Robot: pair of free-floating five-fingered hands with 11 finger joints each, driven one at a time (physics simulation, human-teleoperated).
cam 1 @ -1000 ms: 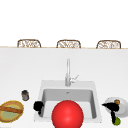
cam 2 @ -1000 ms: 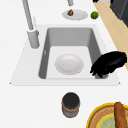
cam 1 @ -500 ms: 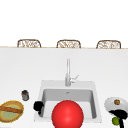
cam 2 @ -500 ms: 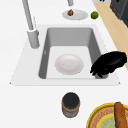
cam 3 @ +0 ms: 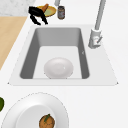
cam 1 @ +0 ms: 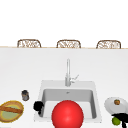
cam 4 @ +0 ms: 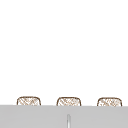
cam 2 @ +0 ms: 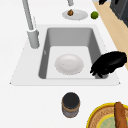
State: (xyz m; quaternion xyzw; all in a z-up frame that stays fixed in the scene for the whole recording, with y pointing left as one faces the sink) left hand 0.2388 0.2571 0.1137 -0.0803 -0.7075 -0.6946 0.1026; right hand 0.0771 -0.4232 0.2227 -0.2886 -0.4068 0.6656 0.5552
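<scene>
Your right hand hovers by the lime, finger state unclear; it's small, firm, rolls easily—pinch its sides.

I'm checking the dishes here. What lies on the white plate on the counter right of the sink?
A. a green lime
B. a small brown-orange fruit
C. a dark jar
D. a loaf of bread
B: the small brown-orange fruit sits on the white plate; the green lime lies beside the plate.
</scene>
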